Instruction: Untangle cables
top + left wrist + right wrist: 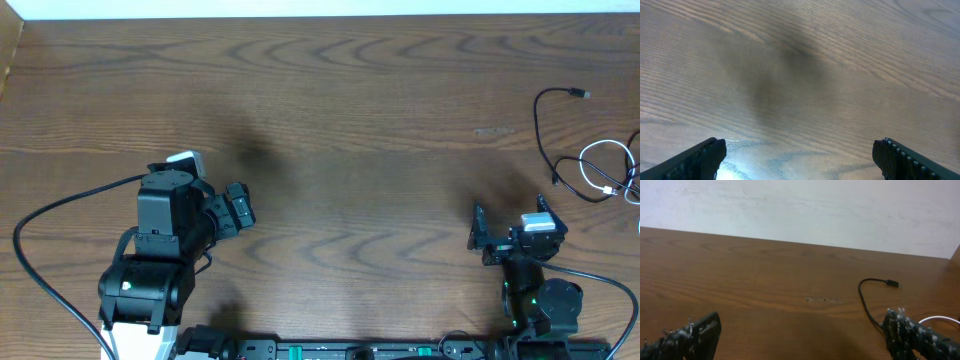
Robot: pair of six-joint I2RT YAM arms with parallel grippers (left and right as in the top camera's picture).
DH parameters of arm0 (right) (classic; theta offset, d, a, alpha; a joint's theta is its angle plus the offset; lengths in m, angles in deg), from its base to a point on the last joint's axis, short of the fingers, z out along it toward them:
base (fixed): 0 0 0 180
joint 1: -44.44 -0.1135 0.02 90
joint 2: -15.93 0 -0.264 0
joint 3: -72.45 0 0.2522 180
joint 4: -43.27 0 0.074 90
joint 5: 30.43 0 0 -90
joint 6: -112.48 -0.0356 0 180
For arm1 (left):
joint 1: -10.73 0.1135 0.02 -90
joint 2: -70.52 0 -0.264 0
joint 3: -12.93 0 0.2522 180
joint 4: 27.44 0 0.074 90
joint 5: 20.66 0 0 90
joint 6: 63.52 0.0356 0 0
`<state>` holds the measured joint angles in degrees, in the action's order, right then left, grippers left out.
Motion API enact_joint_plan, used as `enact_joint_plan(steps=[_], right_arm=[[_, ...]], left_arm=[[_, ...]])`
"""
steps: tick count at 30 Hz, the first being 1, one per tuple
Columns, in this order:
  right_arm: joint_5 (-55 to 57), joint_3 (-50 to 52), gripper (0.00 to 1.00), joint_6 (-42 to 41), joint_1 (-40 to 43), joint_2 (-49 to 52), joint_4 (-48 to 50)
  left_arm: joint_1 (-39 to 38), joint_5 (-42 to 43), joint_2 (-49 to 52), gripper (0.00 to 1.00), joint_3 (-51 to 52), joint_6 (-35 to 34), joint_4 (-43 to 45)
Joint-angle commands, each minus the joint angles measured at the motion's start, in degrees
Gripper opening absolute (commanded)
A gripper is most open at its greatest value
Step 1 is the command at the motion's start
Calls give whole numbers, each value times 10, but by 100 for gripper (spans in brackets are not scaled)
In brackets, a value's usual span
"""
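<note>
Left tool [238, 208] hovered well above the left side of the wooden surface [360, 120], pointing toward the middle, with its jaws spread wide and nothing between them. In its wrist view, the two dark fingertips [696, 159] showed only at the bottom corners, and bare wood grain with a soft shadow filled the gap. The middle of the surface lay between the two arms. Further right, the right tool [515, 232] stood near the front edge, aimed toward the far side, and was likewise released and gripping nothing. Its wrist view showed its fingers [692, 334] well apart at the lower corners. Beyond it, near the right edge, lay the cables. The black cable [537, 125] curved from a small plug at the far end, bowed leftward and ran back toward the front right. The white cable [597, 147] lay in loose loops just to its right, reaching the frame's edge. The two cords overlapped where the black one swept under or over the white loops, though which lay on top could not be told. Both cords rested on the wood, apart from either tool, with the right tool the nearer one.
</note>
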<state>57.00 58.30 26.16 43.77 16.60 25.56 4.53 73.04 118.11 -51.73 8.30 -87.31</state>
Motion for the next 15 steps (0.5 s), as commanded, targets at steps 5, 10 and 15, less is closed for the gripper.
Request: enact_joint_plan(steps=[5,10,15], right_arm=[[0,1,99,24,-6,-4,-4],[-1,1,99,24,-6,-4,-4],[-2,1,99,22,-5,-4,-3]], left_arm=[[0,-7,0,99,4,3,-1],[0,-7,0,98,4,3,-1],[0,-7,0,98,4,3,-1]])
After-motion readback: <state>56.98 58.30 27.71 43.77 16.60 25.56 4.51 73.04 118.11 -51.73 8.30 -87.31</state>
